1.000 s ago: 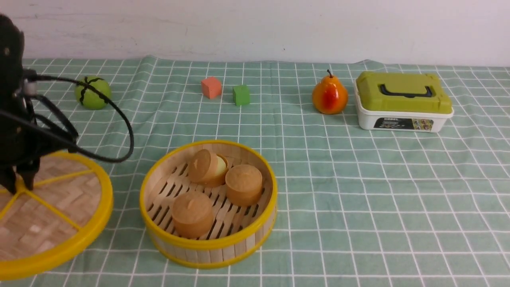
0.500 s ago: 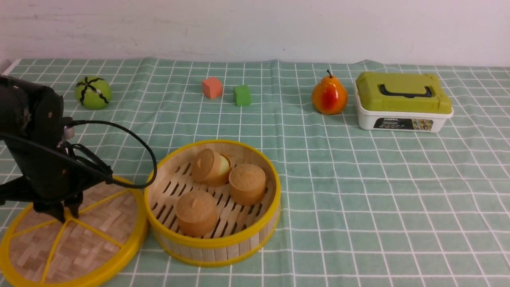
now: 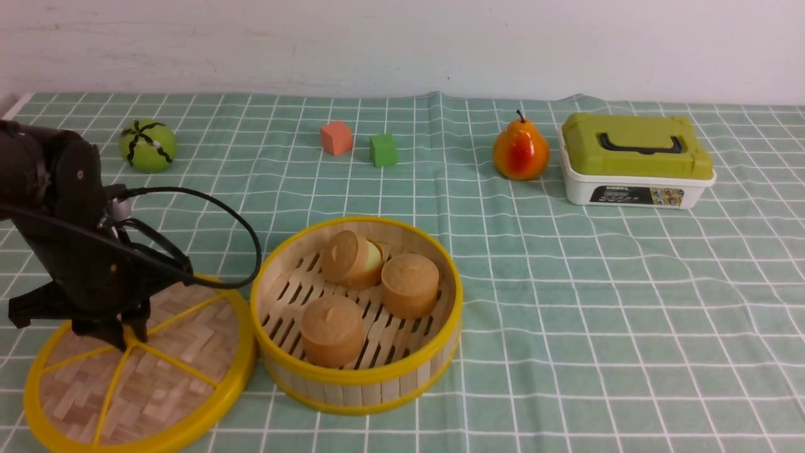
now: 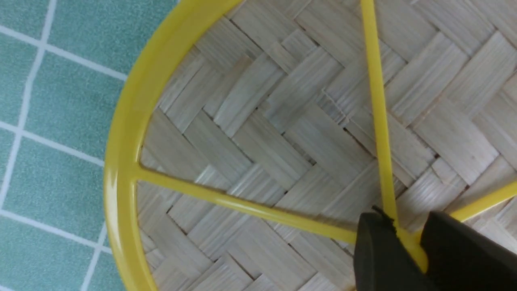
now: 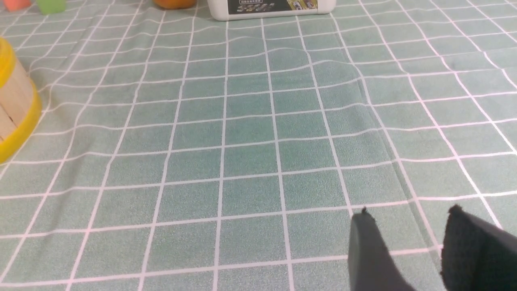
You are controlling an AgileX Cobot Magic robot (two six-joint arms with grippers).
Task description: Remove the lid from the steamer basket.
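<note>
- Bamboo lid [image 3: 157,377] off, flat at 9 o'clock of steamer basket [image 3: 358,384], rim against it; both farther toward 3 o'clock than a second ago.
- Left claw [image 3: 130,338] narrow, pinching lid's knob; right claw [image 5: 410,210] wide, holding nothing.
- Green checked cloth over table [image 3: 566,302]; white wall [image 3: 402,44].
- Three brown cakes [image 3: 332,336] in basket; two cubes [image 3: 336,138] at 12 o'clock; one pear [image 3: 520,153], one box [image 3: 635,163] at 2; one green ball [image 3: 148,146] at 10.

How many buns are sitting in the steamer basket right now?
3. One bun lies tipped on its side at the back of the steamer basket, one stands to its right, one at the front. The slatted floor shows between them, so none seems hidden.
</note>
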